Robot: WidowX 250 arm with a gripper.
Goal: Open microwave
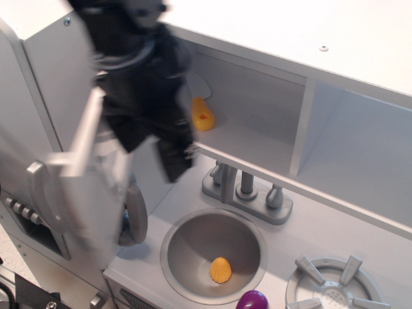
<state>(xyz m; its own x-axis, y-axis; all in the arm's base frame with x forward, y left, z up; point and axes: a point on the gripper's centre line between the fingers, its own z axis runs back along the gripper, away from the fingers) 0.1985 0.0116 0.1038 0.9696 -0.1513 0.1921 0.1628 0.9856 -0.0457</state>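
The microwave [257, 122] is the grey compartment under the white top, and its inside is open to view. Its flat grey door [93, 187] is swung far out to the left and is blurred by motion. A small yellow toy [202, 116] stands inside at the left. My black gripper [168, 154] is also blurred. It hangs in front of the compartment's left side, next to the door's inner face. Its jaws cannot be made out.
Below are a round sink [187, 248] with a yellow piece [220, 270], a faucet [244, 188], a purple object [252, 300] and a burner [328, 286]. A grey telephone handset [136, 219] and a panel handle [40, 187] are at the left.
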